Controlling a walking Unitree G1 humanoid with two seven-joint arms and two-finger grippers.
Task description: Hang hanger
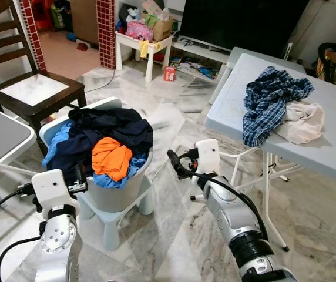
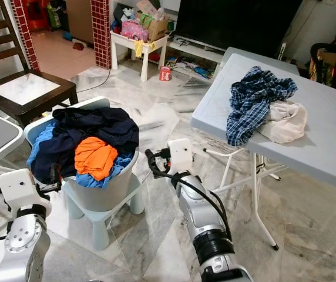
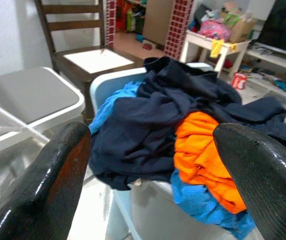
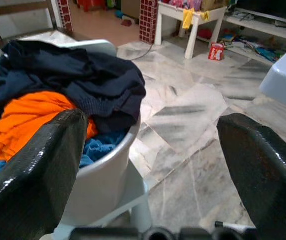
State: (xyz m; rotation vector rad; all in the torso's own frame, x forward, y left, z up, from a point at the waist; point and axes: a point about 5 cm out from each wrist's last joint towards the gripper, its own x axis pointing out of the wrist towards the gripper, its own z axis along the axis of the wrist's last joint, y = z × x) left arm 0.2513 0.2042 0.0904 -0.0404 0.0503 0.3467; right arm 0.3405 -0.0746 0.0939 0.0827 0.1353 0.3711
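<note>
Left gripper [image 1: 79, 179], fingers spread wide, is held low just beside the near rim of the basket [image 1: 118, 194]; right gripper [image 1: 177, 163], also spread wide with nothing between its fingers, is held over the marble floor [image 1: 174, 241] between the basket and the counter [image 1: 332, 147]. No hanger can be made out, so its position relative to either gripper cannot be told. Basket: pale, heaped with a navy garment [image 1: 106, 132], an orange garment [image 1: 111, 157] and blue cloth [image 1: 118, 179], standing on a small stool [image 1: 112, 220]. Counter, on the robot's right: carries a plaid shirt [image 1: 271, 100] lying partly over a cream cloth [image 1: 303, 123]. Left of the basket: a dark wooden chair [image 1: 36, 88] and a grey folding chair [image 1: 0, 138]. Head views add the far room: a white side table [image 1: 144, 44] with clutter and a dark TV [image 1: 238, 23]. Left wrist view looks across the heap from close by, the orange garment [image 3: 203, 155] lying between its two fingers [image 3: 43, 185]. Right wrist view shows the basket's wall [image 4: 105, 175] beside one finger [image 4: 33, 185] and bare floor ahead.
</note>
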